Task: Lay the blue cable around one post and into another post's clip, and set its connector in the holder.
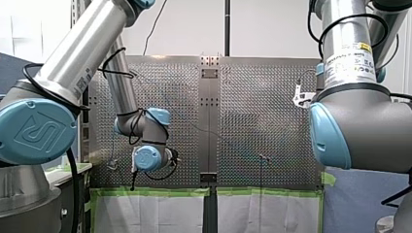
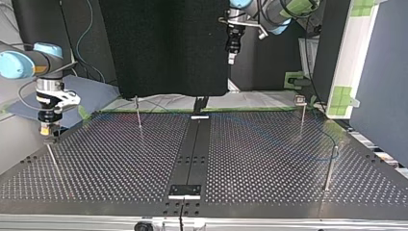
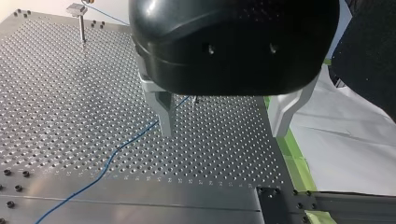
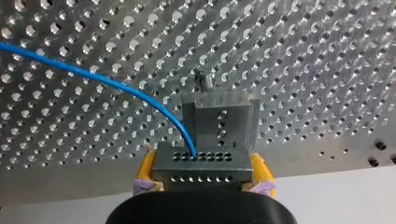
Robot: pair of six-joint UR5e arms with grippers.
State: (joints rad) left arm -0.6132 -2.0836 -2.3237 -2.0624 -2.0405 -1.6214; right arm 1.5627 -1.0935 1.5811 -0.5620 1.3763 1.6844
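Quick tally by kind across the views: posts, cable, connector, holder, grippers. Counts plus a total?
Posts: 4
Blue cable: 1
Connector: 1
Holder: 1
Grippers: 2, left gripper and right gripper
Total: 9

Table [image 2: 120, 159]: carries every item below, grippers and connector excepted.
Centre strip [image 2: 192, 144]: down the table's middle in the top view, far edge to near edge.
Left half, top view: far-left post [image 2: 138, 113]; near-left post [image 2: 54, 163].
Right half, top view: far-right post [image 2: 302, 118]; near-right post [image 2: 330, 168].
My right gripper [image 4: 201, 171]: just above the near-left post's top.
Connector [image 4: 201, 161]: between my right gripper's pads; bracket [image 4: 219, 122] just ahead.
Cable [image 3: 116, 149]: on the table, running past one finger of my left gripper [image 3: 223, 131].
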